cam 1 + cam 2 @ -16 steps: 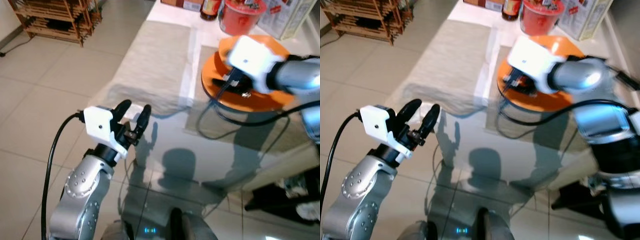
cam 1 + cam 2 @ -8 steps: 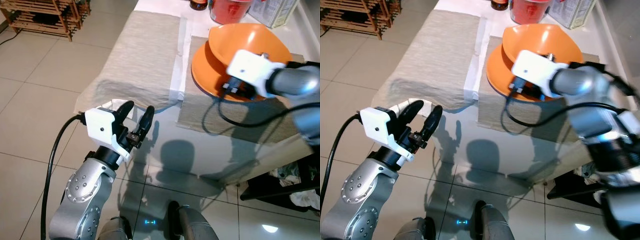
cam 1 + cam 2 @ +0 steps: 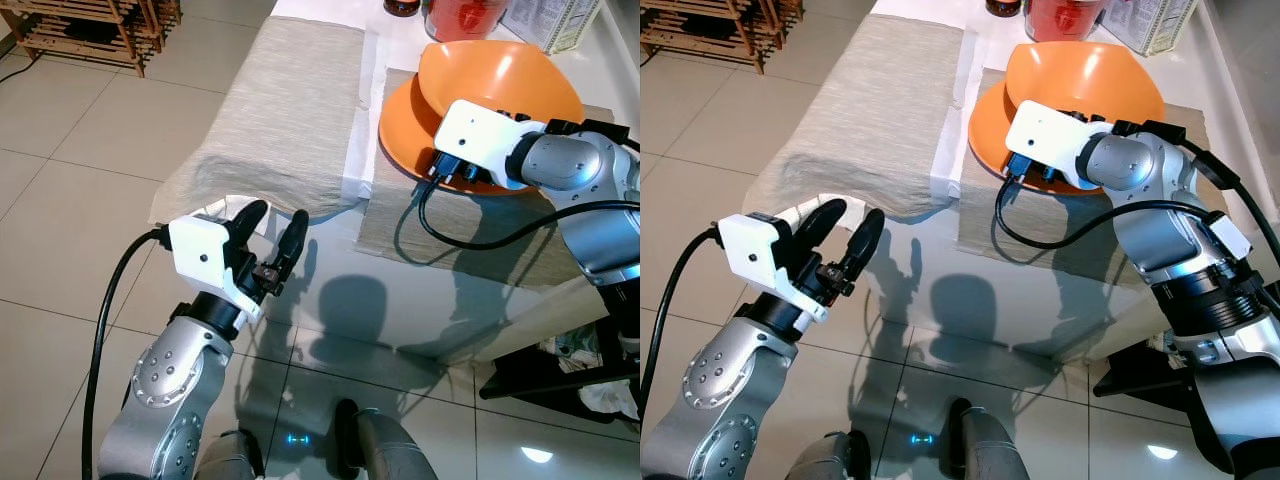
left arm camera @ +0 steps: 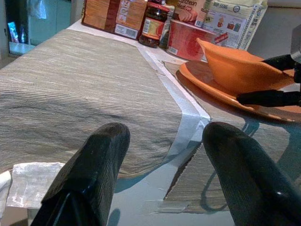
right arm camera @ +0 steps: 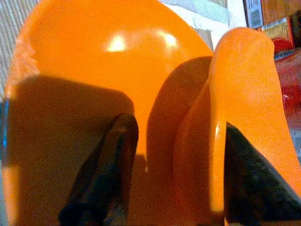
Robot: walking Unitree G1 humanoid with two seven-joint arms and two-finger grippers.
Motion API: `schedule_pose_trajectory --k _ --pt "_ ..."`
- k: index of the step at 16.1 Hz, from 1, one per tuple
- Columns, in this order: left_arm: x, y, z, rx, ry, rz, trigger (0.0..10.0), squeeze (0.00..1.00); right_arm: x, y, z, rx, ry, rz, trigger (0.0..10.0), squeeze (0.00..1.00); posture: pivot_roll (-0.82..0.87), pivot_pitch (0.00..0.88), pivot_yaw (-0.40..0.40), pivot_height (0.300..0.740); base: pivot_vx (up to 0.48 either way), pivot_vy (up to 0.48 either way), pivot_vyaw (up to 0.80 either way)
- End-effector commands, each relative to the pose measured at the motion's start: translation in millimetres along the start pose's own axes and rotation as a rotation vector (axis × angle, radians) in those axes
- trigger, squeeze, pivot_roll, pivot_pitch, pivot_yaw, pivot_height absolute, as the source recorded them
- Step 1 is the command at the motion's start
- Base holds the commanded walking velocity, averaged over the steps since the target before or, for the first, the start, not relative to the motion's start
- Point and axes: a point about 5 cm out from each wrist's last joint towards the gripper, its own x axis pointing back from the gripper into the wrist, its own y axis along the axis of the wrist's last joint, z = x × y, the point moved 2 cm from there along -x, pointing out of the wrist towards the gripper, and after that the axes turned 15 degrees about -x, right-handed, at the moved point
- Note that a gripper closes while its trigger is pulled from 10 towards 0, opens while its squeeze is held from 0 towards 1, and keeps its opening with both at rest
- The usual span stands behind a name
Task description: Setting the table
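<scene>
An orange bowl point(image 3: 500, 75) rests tilted on an orange plate point(image 3: 400, 130), on a grey placemat point(image 3: 470, 215) on the right of the table. My right gripper point(image 5: 178, 125) is at the bowl's near side, open. One finger point(image 5: 103, 174) lies over the plate and the other finger point(image 5: 254, 188) is past the bowl's rim, so the wall stands between them. My left gripper point(image 3: 277, 213) is open and holds nothing. It hovers off the table's near left corner, facing a second grey placemat point(image 4: 84, 94).
A red tub point(image 4: 186, 40), a jar point(image 4: 153, 30) and boxes point(image 4: 110, 16) crowd the table's far end. A wooden rack point(image 3: 90, 30) stands on the tiled floor at the far left. A black stand point(image 3: 560, 375) sits under the table's right side.
The whole picture has shifted as the camera moved. My right gripper has come down from over the plate to the bowl's near rim. The left gripper holds the same pose.
</scene>
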Motion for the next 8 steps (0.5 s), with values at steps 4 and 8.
schedule_pose_trajectory --k 4,8 --pt "1.7 3 -3.8 -0.002 -0.006 -0.004 10.0 0.00 1.2 4 -9.4 0.006 -0.051 -0.013 0.0 0.00 -0.10 0.265 -0.052 0.740 0.000 0.000 0.00" --pt "0.8 6 -1.8 -0.009 0.003 -0.013 10.0 0.00 -0.5 11 -8.5 0.007 -0.063 -0.044 0.0 0.00 -0.10 0.256 -0.056 0.740 0.000 0.000 0.00"
